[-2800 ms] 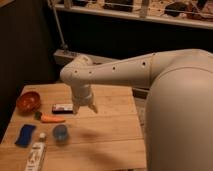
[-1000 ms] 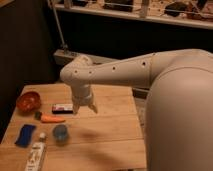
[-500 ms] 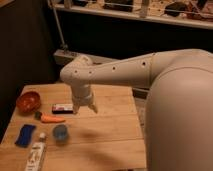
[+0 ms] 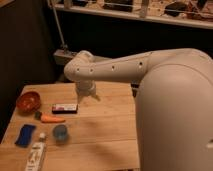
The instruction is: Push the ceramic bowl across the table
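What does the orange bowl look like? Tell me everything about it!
The bowl is round, shallow and shiny orange-brown, darker inside, like glazed pottery. It sits upright near the left edge of the wooden table, toward the far side. Nothing touches it: the carrot and a small dark box lie to its right, apart from it. The gripper hangs over the table farther right, away from the bowl.

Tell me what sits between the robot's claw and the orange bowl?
Camera view: a small dark box lies between the open gripper, hanging over the table's far side, and the ceramic bowl.
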Controlling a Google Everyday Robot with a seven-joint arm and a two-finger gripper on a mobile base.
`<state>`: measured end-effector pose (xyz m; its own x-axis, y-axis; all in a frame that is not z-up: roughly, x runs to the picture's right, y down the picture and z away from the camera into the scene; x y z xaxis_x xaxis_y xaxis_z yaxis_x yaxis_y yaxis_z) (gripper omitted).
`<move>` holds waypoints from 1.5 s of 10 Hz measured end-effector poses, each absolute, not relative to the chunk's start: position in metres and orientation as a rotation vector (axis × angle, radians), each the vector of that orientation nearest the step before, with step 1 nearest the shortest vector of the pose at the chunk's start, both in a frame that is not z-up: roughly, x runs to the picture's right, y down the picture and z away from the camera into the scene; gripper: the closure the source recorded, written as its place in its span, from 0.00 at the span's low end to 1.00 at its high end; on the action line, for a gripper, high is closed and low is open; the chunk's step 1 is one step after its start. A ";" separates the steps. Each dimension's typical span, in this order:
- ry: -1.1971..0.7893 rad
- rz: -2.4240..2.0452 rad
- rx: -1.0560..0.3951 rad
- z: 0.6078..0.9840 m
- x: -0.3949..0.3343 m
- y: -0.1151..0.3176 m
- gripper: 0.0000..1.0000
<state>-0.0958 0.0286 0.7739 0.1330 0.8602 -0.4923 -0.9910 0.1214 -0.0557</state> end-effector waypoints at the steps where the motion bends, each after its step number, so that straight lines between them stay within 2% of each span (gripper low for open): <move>1: 0.374 1.385 -0.399 0.787 -0.098 0.018 0.35; 3: 0.395 1.336 -0.366 0.824 -0.105 -0.007 0.35; 7: 0.441 1.247 -0.324 0.873 -0.139 -0.047 0.35; 12: 0.440 1.163 -0.324 0.912 -0.206 -0.076 0.35; 15: 0.416 1.118 -0.359 0.919 -0.241 -0.075 0.35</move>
